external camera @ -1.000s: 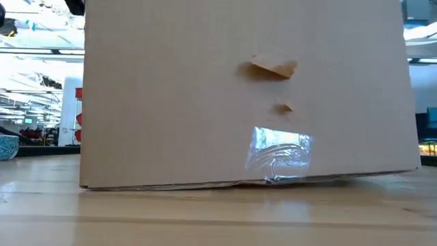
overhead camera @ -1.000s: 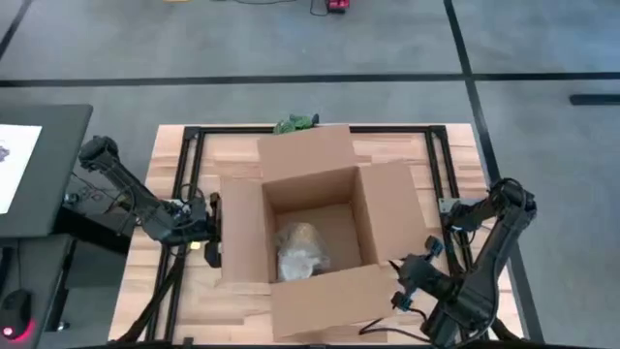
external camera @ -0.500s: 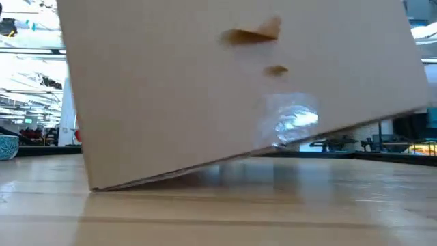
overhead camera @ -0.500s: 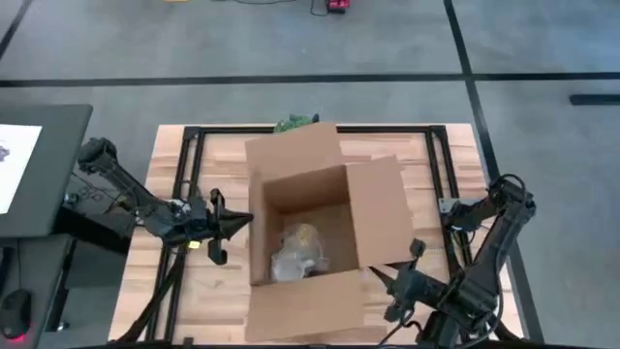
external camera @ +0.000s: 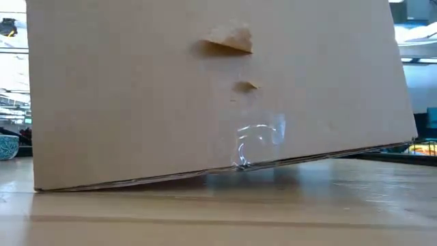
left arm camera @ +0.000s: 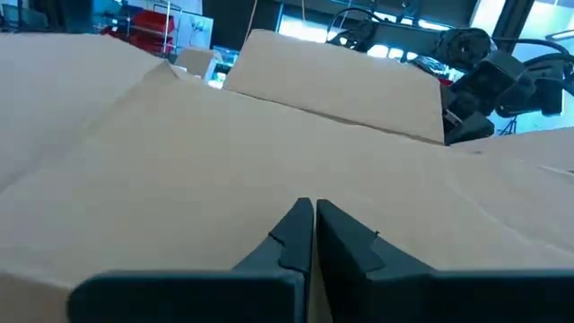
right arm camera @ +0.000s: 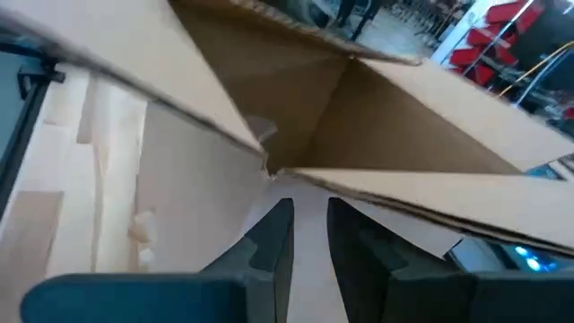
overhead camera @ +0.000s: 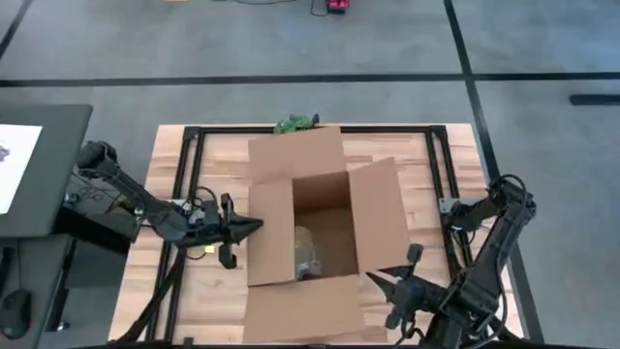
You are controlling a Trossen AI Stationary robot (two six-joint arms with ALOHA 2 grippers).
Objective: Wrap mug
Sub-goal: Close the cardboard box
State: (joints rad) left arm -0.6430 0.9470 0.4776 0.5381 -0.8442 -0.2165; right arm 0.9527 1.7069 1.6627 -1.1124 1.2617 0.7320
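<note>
1. An open brown cardboard box (overhead camera: 320,233) sits mid-tabletop on the pale wooden tabletop (overhead camera: 170,155), the left flap folded inward over part of the opening, the other three splayed outward. In the low view its base is tilted: one bottom edge rests on the wood, the other is raised clear.
2. The mug itself is not visible. A crumpled pale paper bundle (overhead camera: 304,250) lies on the box floor near the front wall; judged to be the mug, already wrapped.
3. The left gripper (overhead camera: 244,228) lies low at the box's left side, jaws closed to a thin slit with nothing between them, the tips at or just beside the left flap. The left wrist view shows only cardboard ahead of the tips; actual contact cannot be told.
4. The right gripper (overhead camera: 380,283) is at the box's front-right corner. Its wrist view shows the jaws slightly parted and empty, pointing at the corner where two flaps meet.
5. A small green object (overhead camera: 295,123) lies on the tabletop just behind the rear flap; what it is cannot be told.
6. Step in hand, as judged: wrapping looks finished and the bundle is boxed, so the arms are now working on the box itself, either shifting it or starting on the flaps.
7. The next move calls for letting the box settle flat, then folding the flaps inward one side at a time without tipping it.
</note>
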